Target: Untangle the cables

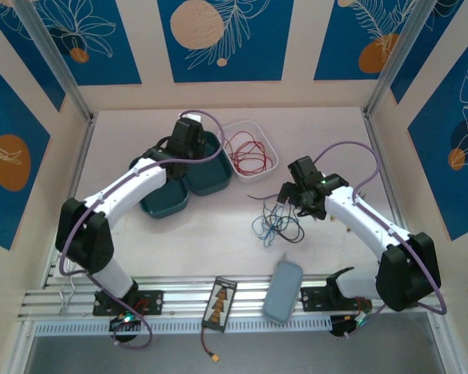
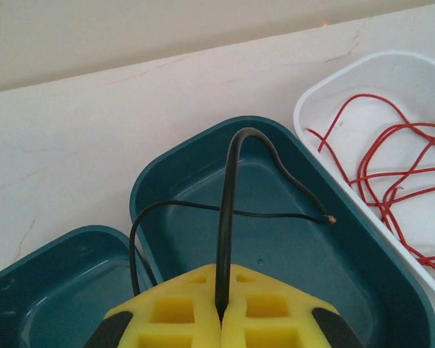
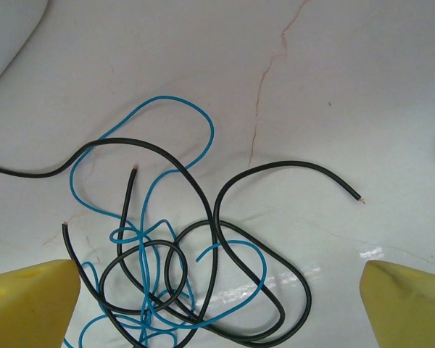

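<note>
Currently, left gripper (image 2: 221,319) clenched on black cable (image 2: 229,203) over teal tray (image 2: 312,264), right gripper (image 3: 219,299) released above tangled cables (image 3: 141,243)

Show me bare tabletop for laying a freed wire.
Widest bare patch: table on the near side of the teal trays, left of the blue and black wire tangle. Smaller one: far right corner beyond the white tray. Crowded: around the tangle, under the open right tool.

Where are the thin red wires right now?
The thin red wires lie loose in the white plastic tray at the far centre of the top view, just right of the two teal trays.
</note>
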